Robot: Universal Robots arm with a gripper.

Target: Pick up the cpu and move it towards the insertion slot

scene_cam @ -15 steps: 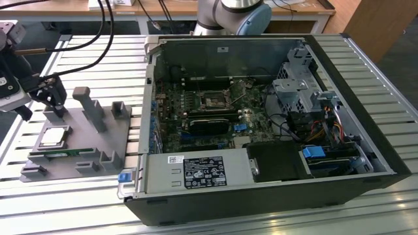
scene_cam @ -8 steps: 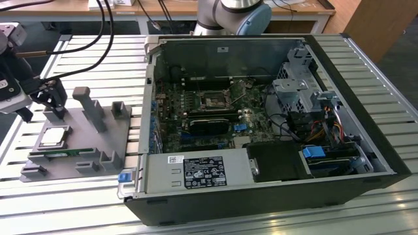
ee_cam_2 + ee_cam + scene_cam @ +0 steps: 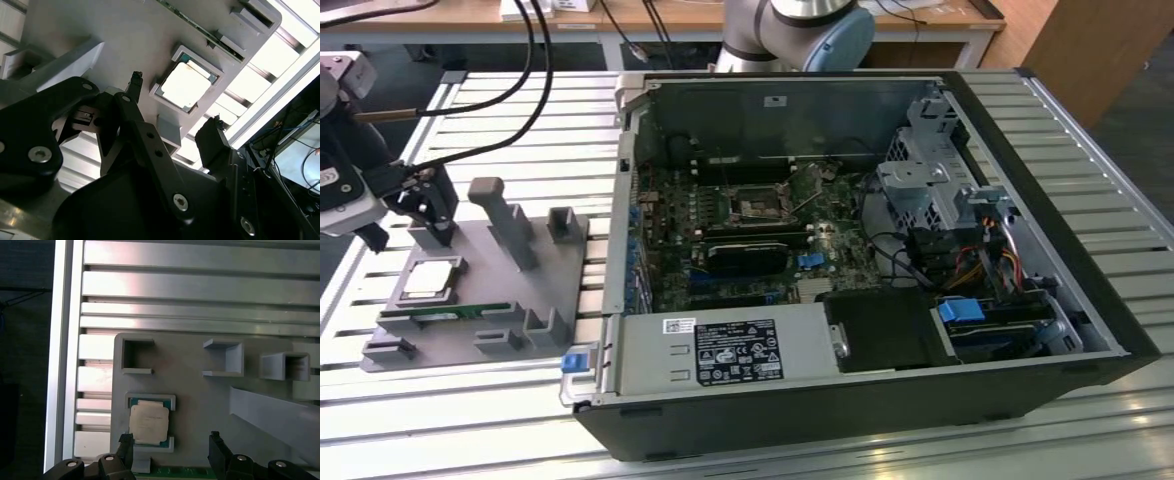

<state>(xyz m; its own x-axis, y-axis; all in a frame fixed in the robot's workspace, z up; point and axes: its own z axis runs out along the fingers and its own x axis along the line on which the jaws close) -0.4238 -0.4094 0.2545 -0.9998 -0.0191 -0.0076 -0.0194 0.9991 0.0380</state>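
At the exterior view's left, the claw is seen spread wide, with nothing gripped between its fingers. It is held over one end of a grey holder plate, which is laid on the slatted metal counter.

The cpu is found lying flat in a square nest on that plate, with its silver top turned upward. It is close under the claw and is not touched by it. In the second wrist view the cpu is framed between the two black fingertips, which are set well apart. In the first wrist view the cpu is shown nearer to one fingertip than to the other.

Just beside the nest, a thin green memory stick is kept in slots of the same plate. Several upright grey posts are raised from the plate's surface.

Further toward the exterior view's right, an open computer case is laid on its side on the counter, and its motherboard is exposed. The insertion slot, a dark square in a metal frame, is set near the middle of that board, well apart from the cpu. A silver labelled box is fitted along the case's near wall. Bundled cables are gathered toward the case's right end. The arm's grey base is seen beyond the case.
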